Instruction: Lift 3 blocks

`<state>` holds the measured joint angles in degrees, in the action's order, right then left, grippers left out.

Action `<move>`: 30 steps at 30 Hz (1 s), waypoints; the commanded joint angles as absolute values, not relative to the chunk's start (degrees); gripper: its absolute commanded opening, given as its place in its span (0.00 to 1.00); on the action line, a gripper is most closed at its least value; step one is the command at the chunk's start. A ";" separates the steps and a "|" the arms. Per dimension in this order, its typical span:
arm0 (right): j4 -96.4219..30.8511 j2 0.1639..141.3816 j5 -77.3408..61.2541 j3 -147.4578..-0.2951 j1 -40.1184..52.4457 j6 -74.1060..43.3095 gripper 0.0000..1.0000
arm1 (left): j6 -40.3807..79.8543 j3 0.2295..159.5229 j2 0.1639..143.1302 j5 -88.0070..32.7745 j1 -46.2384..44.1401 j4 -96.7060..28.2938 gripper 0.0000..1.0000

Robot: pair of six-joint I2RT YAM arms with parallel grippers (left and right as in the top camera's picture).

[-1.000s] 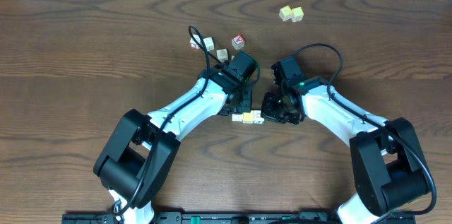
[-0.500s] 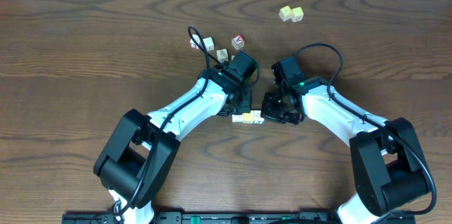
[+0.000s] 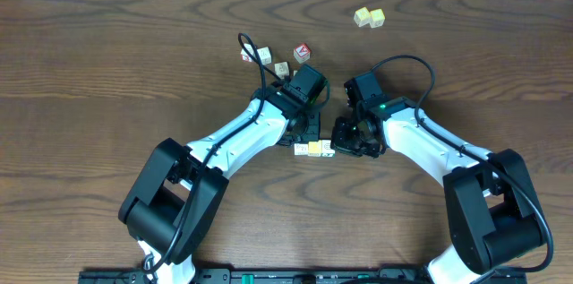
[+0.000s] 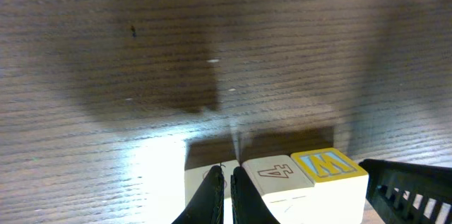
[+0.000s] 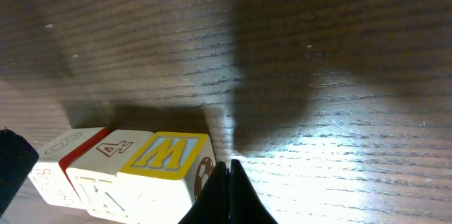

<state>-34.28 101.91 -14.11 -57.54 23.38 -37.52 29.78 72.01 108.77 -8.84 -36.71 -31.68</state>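
Blocks (image 3: 313, 148) in a row: W block (image 5: 166, 155), 4 block (image 5: 113, 146), third unreadable. Left hand (image 4: 227, 176) and right hand (image 5: 227, 169) both closed, one at each end.

The middle block (image 5: 116, 146) of the row has an outlined "4" on its top face. At 3 o'clock from it in the right wrist view, the yellow-faced block (image 5: 164, 155) shows a yellow "W". At 9 o'clock, the end block (image 5: 60, 146) bears a curled mark too unclear to read.
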 commanded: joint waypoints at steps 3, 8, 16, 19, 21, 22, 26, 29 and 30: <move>-34.28 100.51 -13.54 -57.14 23.73 -38.28 0.01 | 29.63 71.42 109.03 -10.94 -36.80 -32.01 0.07; -34.28 100.51 -13.54 -57.14 23.73 -38.28 0.01 | 29.63 71.42 109.03 -11.55 -36.80 -32.08 0.07; -34.28 100.51 -13.54 -57.14 23.73 -38.26 0.01 | 29.61 71.42 109.03 -12.84 -36.80 -32.01 0.07; -34.30 100.51 -13.54 -57.14 23.73 -38.28 0.01 | 29.61 71.42 109.03 -12.88 -36.80 -32.01 0.07; -34.30 100.51 -13.54 -57.14 23.73 -38.28 0.01 | 29.61 71.42 109.03 -12.88 -36.80 -32.03 0.07; -34.30 100.51 -13.54 -57.14 23.73 -38.28 0.01 | 29.61 71.42 109.03 -12.88 -36.80 -32.03 0.07; -34.30 100.51 -13.54 -57.14 23.73 -38.28 0.01 | 29.47 71.42 109.03 -13.54 -36.80 -32.01 0.07; -34.28 100.51 -13.54 -57.14 23.73 -38.28 0.01 | 29.39 71.42 109.03 -14.13 -36.80 -32.01 0.07; -34.28 100.51 -13.54 -57.14 23.73 -38.28 0.01 | 29.39 71.42 109.03 -14.13 -36.80 -31.99 0.07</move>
<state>-34.28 101.91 -14.11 -57.54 23.38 -37.52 29.76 72.01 108.77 -13.41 -36.71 -31.75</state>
